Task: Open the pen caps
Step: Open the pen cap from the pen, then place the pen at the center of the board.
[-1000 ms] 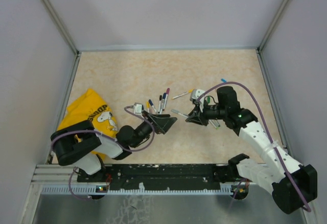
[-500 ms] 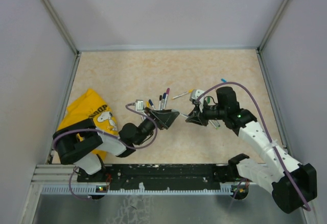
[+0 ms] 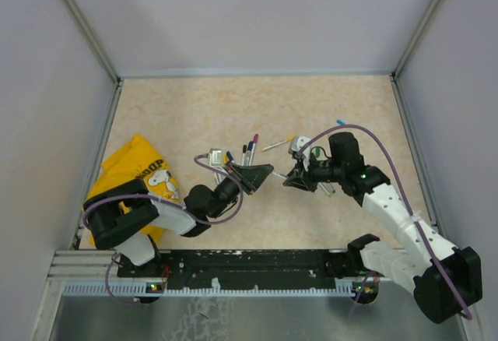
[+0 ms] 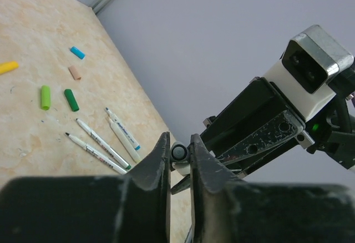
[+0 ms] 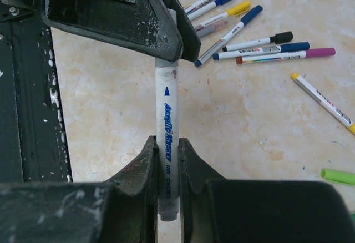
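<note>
My right gripper (image 5: 166, 142) is shut on the white barrel of a pen (image 5: 166, 96), held level above the table. Its far end disappears between the fingers of my left gripper (image 5: 168, 42). In the left wrist view my left gripper (image 4: 179, 138) is shut on that pen's grey round cap (image 4: 179, 153), seen end on. From above, the left gripper (image 3: 265, 173) and the right gripper (image 3: 291, 178) meet tip to tip. Loose pen caps lie on the table: blue (image 4: 77, 52), tan (image 4: 74, 73), two green (image 4: 45, 97). Uncapped pens (image 4: 101, 145) lie beside them.
A bunch of capped pens (image 5: 252, 40) lies on the table behind the left gripper, also visible as capped pens (image 3: 247, 152) from above. A yellow cloth (image 3: 134, 171) lies at the left. A black rail (image 3: 249, 263) runs along the near edge. Grey walls enclose the table.
My left gripper has moved right onto the end of the held pen and closed from wide open onto its cap. The right arm has not moved.
</note>
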`<state>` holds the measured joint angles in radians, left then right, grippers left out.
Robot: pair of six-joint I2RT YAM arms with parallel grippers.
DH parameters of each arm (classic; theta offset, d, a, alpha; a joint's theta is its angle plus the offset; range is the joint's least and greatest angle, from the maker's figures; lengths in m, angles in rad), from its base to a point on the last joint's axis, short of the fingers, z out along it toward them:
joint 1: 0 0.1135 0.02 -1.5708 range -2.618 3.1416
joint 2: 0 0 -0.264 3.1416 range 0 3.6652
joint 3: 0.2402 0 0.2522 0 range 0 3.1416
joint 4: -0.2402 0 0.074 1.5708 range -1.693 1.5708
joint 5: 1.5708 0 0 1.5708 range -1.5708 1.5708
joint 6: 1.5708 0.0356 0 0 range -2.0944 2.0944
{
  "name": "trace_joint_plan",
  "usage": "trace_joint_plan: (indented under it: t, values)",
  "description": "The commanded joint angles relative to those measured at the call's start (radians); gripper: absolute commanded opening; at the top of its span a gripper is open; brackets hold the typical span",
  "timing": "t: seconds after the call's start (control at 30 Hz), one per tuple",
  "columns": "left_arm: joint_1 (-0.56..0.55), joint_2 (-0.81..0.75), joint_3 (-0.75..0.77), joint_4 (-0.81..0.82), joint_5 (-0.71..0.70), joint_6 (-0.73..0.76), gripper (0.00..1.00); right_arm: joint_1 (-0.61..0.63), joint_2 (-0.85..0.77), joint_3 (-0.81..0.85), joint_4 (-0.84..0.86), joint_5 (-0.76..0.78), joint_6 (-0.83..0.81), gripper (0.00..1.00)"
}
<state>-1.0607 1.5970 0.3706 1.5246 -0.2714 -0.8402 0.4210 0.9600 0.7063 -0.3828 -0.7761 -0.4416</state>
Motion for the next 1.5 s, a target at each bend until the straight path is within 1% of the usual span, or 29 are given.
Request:
trace_joint_plan:
  t: [0.0, 0.03, 0.07, 0.13, 0.27, 0.4, 0.53, 0.6, 0.67, 0.73, 0.8, 0.83, 0.9, 0.97, 1.03, 1.1, 1.23, 1.47]
  values:
    - [-0.007, 0.014, 0.025, 0.266, 0.003, 0.010, 0.09, -0.006, 0.006, 0.004, 0.032, -0.023, -0.004, 0.00]
    - [-0.007, 0.013, 0.025, 0.266, 0.000, 0.012, 0.02, -0.005, 0.006, 0.003, 0.031, -0.024, -0.007, 0.00]
    - [-0.006, 0.009, 0.022, 0.266, -0.012, 0.009, 0.00, -0.005, 0.006, 0.001, 0.030, -0.025, -0.010, 0.00]
    - [0.010, -0.007, 0.011, 0.268, -0.042, 0.001, 0.00, -0.004, 0.008, 0.001, 0.025, -0.031, -0.019, 0.00]
    - [0.082, -0.093, -0.026, 0.266, -0.073, 0.025, 0.00, -0.004, 0.008, -0.005, 0.022, -0.054, -0.026, 0.00]
    - [0.193, -0.164, -0.070, 0.266, -0.112, -0.075, 0.00, -0.005, 0.017, -0.013, 0.033, -0.060, -0.013, 0.00]
    - [0.250, -0.220, -0.110, 0.266, -0.170, -0.115, 0.00, -0.005, 0.025, -0.013, 0.033, -0.047, -0.009, 0.00]
    - [0.268, -0.254, -0.137, 0.266, -0.166, -0.107, 0.00, -0.005, 0.024, -0.012, 0.025, -0.011, -0.024, 0.00]
    - [0.281, -0.295, -0.178, 0.266, -0.152, -0.073, 0.00, -0.005, 0.025, -0.024, -0.001, 0.068, -0.066, 0.00]
    - [0.294, -0.348, -0.233, 0.255, -0.125, -0.006, 0.00, -0.005, 0.035, -0.038, -0.045, 0.222, -0.134, 0.00]
    - [0.308, -0.421, -0.288, 0.178, -0.104, 0.040, 0.00, -0.015, 0.045, -0.055, -0.069, 0.340, -0.157, 0.00]
    - [0.317, -0.471, -0.305, 0.099, -0.088, 0.054, 0.00, -0.022, 0.057, -0.060, -0.083, 0.375, -0.168, 0.00]
    - [0.333, -0.579, -0.315, -0.124, -0.044, 0.062, 0.00, -0.030, 0.078, -0.058, -0.104, 0.447, -0.173, 0.00]
    - [0.339, -0.698, -0.298, -0.360, -0.016, 0.075, 0.00, -0.049, 0.088, -0.051, -0.104, 0.482, -0.141, 0.00]
    - [0.340, -0.774, -0.291, -0.505, 0.004, 0.114, 0.00, -0.064, 0.091, -0.061, -0.097, 0.487, -0.120, 0.00]
    - [0.340, -0.831, -0.313, -0.557, 0.011, 0.140, 0.00, -0.066, 0.106, -0.072, -0.083, 0.510, -0.098, 0.00]
    - [0.340, -0.910, -0.333, -0.636, 0.022, 0.145, 0.00, -0.067, 0.173, -0.065, -0.055, 0.545, -0.042, 0.00]
    - [0.340, -0.903, -0.347, -0.665, 0.098, 0.135, 0.00, -0.067, 0.308, -0.016, -0.052, 0.595, 0.033, 0.00]
